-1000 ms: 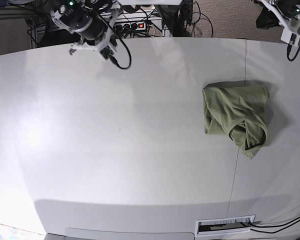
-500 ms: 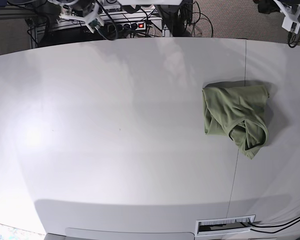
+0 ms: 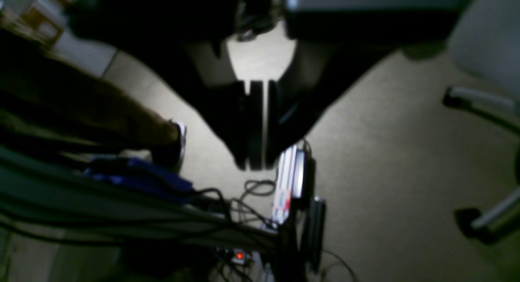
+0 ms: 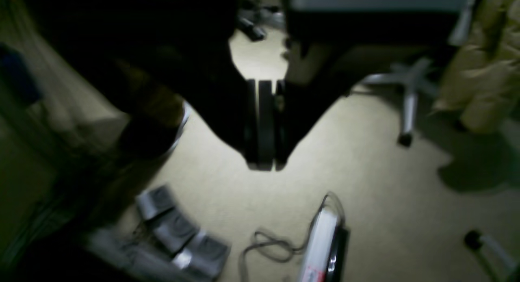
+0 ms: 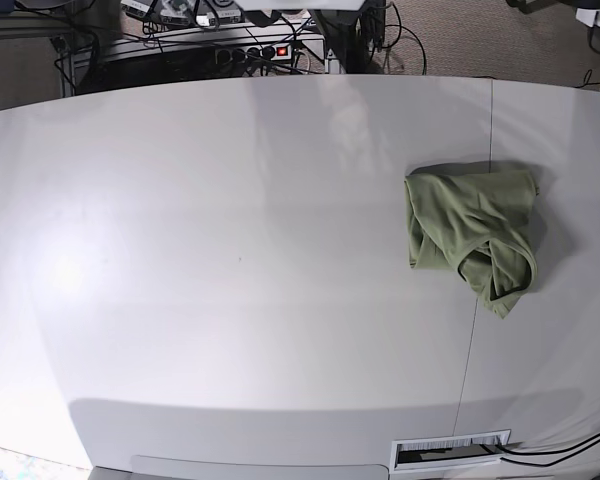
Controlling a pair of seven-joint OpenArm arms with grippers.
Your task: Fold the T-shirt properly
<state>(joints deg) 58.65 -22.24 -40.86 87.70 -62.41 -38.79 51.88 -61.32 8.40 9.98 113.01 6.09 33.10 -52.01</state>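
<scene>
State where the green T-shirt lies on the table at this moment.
In the base view, the T-shirt lies bunched on the right part of the white table, across the thin seam line running down the tabletop, with neither arm near it.

Open table all around T-shirt

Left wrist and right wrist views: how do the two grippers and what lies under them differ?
The left gripper hangs over a cable tangle and a power strip close beneath; the right gripper hangs over open carpet, with foot pedals lower left. A chair base shows plainly beside the right gripper, only partly by the left. Both are shut, empty, off the table, away from the T-shirt.
</scene>
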